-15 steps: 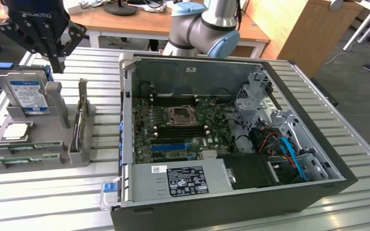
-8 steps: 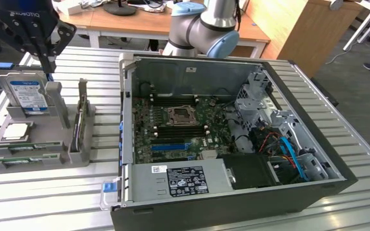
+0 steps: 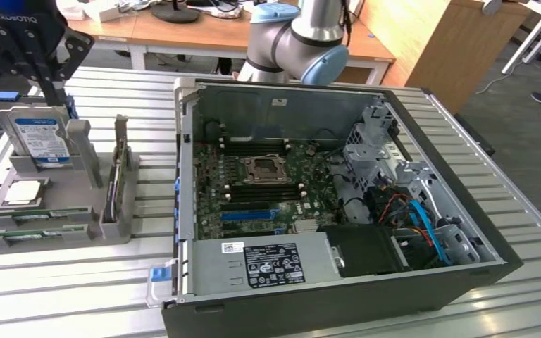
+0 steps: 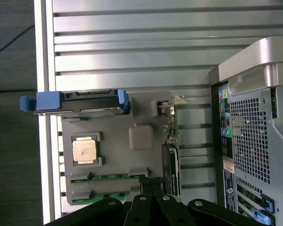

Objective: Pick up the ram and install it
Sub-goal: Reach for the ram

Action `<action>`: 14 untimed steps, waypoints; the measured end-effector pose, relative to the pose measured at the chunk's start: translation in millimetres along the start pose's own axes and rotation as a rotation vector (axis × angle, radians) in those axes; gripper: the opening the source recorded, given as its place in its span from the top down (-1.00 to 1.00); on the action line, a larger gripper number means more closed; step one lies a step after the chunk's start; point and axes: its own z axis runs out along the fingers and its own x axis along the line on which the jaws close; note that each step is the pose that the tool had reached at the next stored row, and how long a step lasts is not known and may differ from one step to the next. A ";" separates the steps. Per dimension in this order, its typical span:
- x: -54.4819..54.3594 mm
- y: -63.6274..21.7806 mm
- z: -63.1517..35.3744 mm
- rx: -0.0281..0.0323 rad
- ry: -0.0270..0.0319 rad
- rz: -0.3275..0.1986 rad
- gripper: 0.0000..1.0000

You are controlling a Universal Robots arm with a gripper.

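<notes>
Slatted metal worktop — the ram (image 3: 53, 214) lies in a grey holder (image 3: 120, 229) near the worktop's edge at the exterior view's left; the tool (image 3: 53, 91) hangs above the holder, closed and empty.

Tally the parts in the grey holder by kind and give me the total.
hard drive: 1
processor: 1
ram sticks: 2
upright card: 1
Total: 5
</notes>
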 end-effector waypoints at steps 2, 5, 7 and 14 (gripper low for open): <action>4.4 0.4 0.3 0.0000 0.0000 0.000 0.79; 10.3 0.5 0.7 0.0000 0.0001 0.000 0.79; 14.5 0.5 0.9 0.0001 0.0001 0.000 0.79; 27.9 0.5 1.5 0.0000 0.0000 0.000 0.79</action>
